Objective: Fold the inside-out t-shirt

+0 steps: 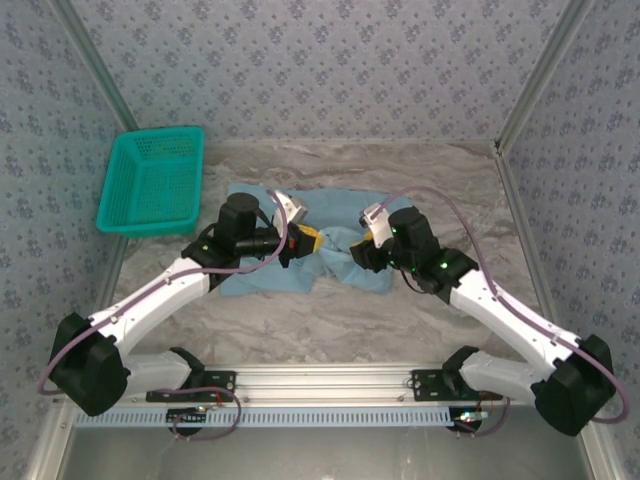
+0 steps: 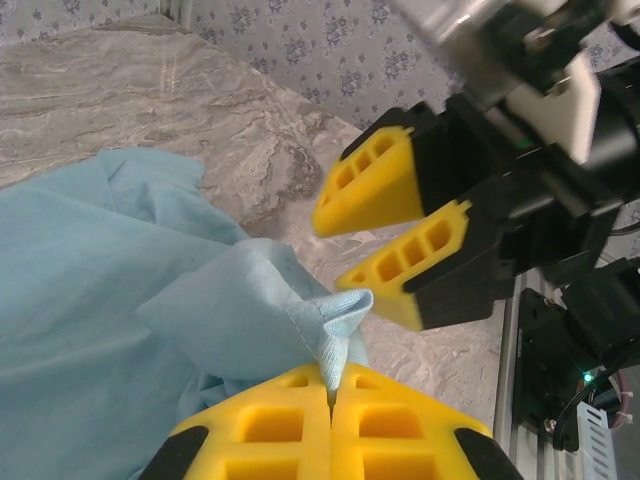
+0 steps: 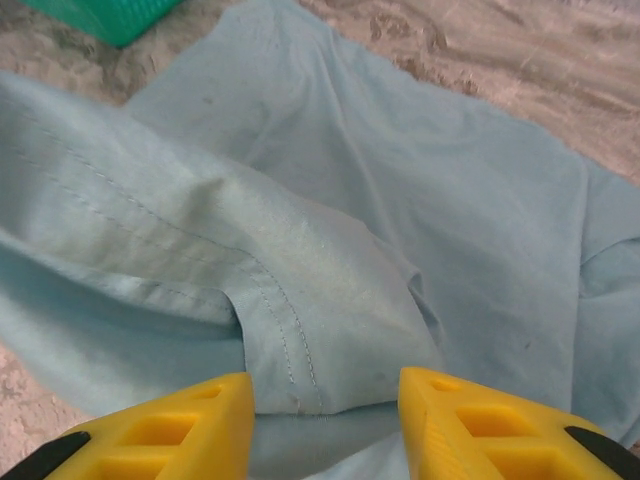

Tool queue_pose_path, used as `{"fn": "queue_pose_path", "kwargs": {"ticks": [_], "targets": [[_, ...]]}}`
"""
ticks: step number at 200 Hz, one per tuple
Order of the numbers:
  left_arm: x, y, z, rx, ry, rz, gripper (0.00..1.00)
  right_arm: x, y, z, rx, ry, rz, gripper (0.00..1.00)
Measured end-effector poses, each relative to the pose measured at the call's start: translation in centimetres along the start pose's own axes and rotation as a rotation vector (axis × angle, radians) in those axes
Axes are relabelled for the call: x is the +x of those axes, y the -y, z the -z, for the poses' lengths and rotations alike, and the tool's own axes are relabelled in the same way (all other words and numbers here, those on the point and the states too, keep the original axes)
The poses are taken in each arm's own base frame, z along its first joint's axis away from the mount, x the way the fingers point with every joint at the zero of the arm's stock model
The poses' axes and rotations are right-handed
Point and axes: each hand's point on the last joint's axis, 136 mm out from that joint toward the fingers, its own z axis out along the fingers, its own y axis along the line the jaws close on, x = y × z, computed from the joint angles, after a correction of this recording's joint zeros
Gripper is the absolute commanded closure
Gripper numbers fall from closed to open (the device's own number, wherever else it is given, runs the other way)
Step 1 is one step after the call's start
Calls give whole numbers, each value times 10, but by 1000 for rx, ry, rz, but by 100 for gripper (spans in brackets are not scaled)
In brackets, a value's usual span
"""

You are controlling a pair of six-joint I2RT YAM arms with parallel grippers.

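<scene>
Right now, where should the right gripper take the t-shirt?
On the raised double-stitched hem fold of the t-shirt, straight ahead between the right gripper's open jaws: it stands off the cloth below as a pinchable ridge, I'd judge.

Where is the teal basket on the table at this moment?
In the top view, the teal basket sits at the far left of the table, just left of the light blue t-shirt and apart from it.

One t-shirt (image 1: 335,205), one table (image 1: 400,330) and one teal basket (image 1: 150,185), to the left of the t-shirt, are counted. Two grippers are counted over the t-shirt: left gripper (image 1: 305,240), right gripper (image 1: 368,233).
</scene>
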Motion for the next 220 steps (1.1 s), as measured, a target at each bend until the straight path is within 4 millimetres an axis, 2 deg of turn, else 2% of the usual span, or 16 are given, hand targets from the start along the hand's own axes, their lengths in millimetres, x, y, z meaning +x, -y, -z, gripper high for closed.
{"fn": "queue_pose_path", "kwargs": {"ticks": [24,55,79,97,142,154,173,220], "targets": [[0,0,0,0,0,-1,100,9,0,-14,-1,-67,-5,53],[0,0,0,1,0,-4,100,16,-1,-28,-8,-113,-20,43],[0,1,0,4,-1,-4,100,24,-5,-38,-18,-150,-27,44],[0,1,0,7,-2,-3,100,29,-8,-44,-23,-170,-29,54],[1,0,0,2,-2,-2,100,22,-11,-49,-34,-142,-39,95],[0,-1,0,-8,-1,-2,100,21,-12,-47,-44,-138,-39,100],[0,-8,0,-43,3,-2,100,17,-14,-37,-57,-124,-45,100],[-1,-28,3,-152,11,10,100,-13,-4,15,-134,12,-131,100]]}}
